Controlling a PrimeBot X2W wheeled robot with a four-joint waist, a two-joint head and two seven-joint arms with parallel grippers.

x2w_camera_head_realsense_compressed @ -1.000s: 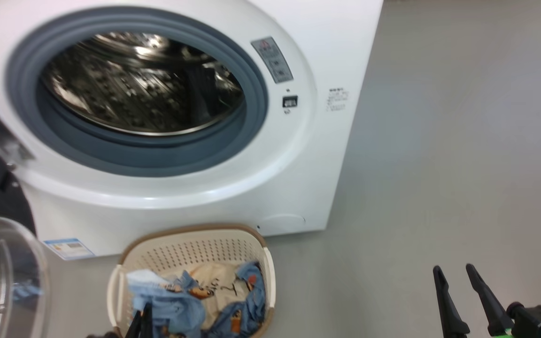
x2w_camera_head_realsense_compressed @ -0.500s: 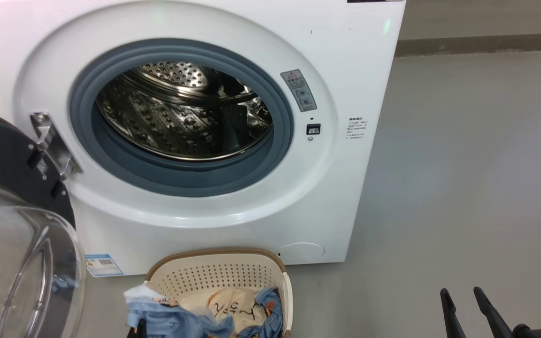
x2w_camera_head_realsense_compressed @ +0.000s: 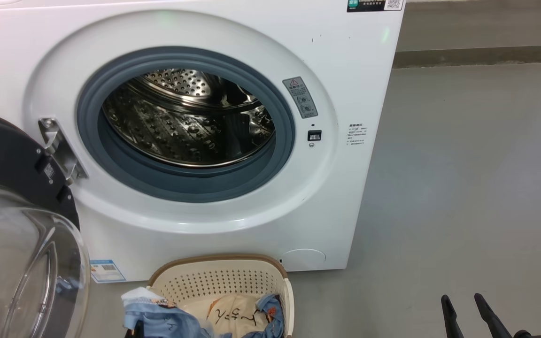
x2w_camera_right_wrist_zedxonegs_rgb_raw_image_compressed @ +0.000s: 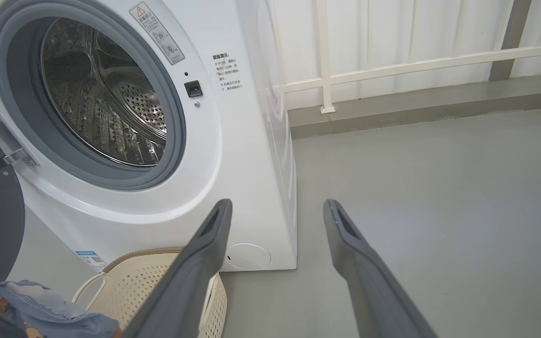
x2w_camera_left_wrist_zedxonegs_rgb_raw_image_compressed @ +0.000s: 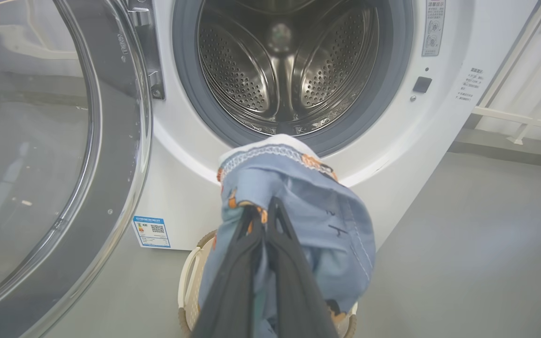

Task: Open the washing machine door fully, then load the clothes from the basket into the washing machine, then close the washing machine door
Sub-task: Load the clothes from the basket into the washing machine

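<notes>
Tilted upward since a second ago, the head camera shows the drum mouth lower in frame. Far left, the washing machine door stands wide; the left pincer is clamped on the clothes (above the basket rim); the right pincer, fingers apart, hangs over open floor.

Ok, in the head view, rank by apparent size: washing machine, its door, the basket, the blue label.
1. washing machine
2. washing machine door, nearer the camera and cropped
3. basket, cropped at the bottom
4. blue label
</notes>
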